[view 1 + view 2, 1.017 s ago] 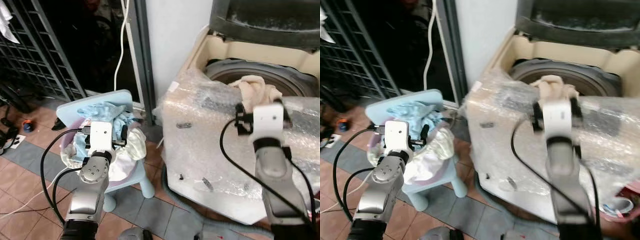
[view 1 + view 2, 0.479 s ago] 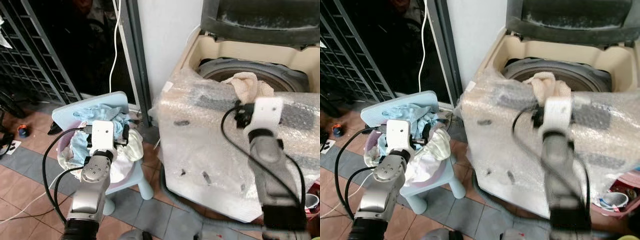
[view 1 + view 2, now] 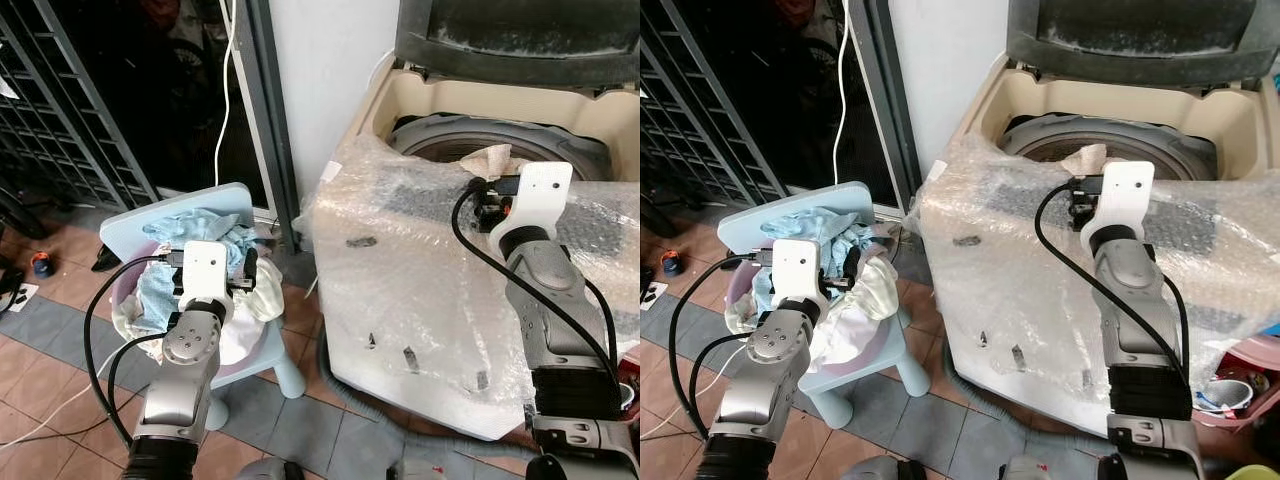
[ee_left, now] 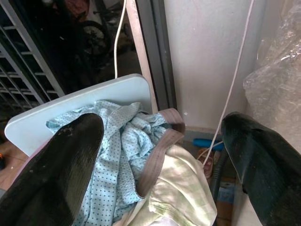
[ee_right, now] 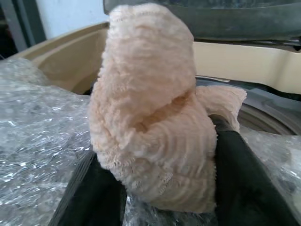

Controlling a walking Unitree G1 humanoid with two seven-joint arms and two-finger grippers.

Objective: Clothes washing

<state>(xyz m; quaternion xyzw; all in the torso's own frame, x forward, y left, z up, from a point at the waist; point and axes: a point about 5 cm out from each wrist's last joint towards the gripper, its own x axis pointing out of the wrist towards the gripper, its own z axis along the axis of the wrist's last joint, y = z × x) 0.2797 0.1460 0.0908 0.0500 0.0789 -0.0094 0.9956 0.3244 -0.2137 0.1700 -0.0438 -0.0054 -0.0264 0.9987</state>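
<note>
My right gripper (image 5: 164, 188) is shut on a peach towel (image 5: 150, 108), held over the bubble-wrapped front edge of the washing machine (image 3: 420, 300). The towel (image 3: 497, 160) stands bunched upright just before the open drum (image 3: 450, 135). My left gripper (image 4: 162, 160) is open and hovers above a pile of clothes, with nothing between its fingers (image 4: 61, 169). The pile, a light blue dotted garment (image 4: 113, 155) and a pale yellow one (image 4: 174, 188), lies in a pink basin (image 3: 125, 290) on a small light blue chair (image 4: 84, 94).
The washer's dark lid (image 3: 520, 30) stands raised at the back. A metal grille (image 3: 60, 120), a grey door post (image 3: 265, 100) and a hanging white cable (image 3: 225, 80) are on the left. A grey hose (image 3: 350, 390) lies on the tiled floor. A pink tub (image 3: 1250, 360) sits far right.
The whole view has shifted. My right gripper has carried the towel forward, closer to the drum's opening. The left arm stays over the basin.
</note>
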